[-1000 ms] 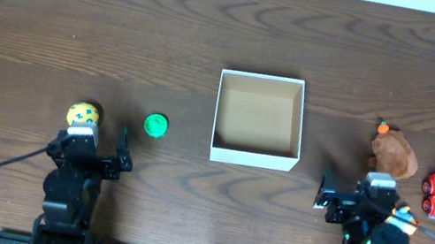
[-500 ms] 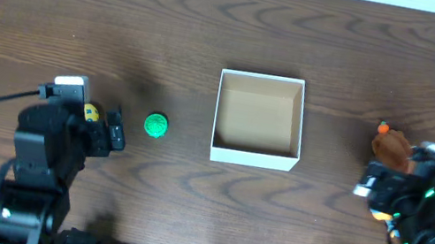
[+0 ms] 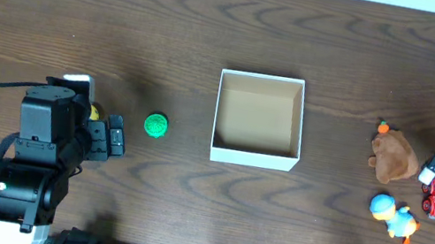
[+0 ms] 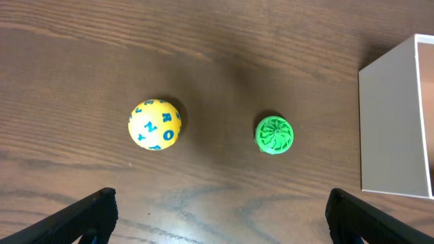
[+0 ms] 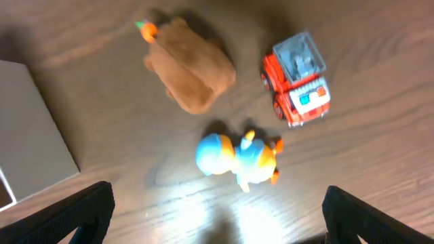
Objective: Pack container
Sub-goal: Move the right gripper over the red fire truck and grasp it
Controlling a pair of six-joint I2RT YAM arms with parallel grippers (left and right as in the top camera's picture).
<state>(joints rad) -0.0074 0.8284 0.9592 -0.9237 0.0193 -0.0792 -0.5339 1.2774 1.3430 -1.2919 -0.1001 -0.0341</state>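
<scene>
Container (image 3: 254, 156) rests on the table (image 3: 170, 33), well apart from left fingers (image 4: 95, 210) and right fingers (image 5: 88, 207), both spread wide and empty. Both wrist views crop it at the frame edge.

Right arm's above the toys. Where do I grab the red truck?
From above, pinch the red truck across its long sides at mid-body: they look flat and parallel, it sits upright on its wheels, and table shows all around it.
</scene>
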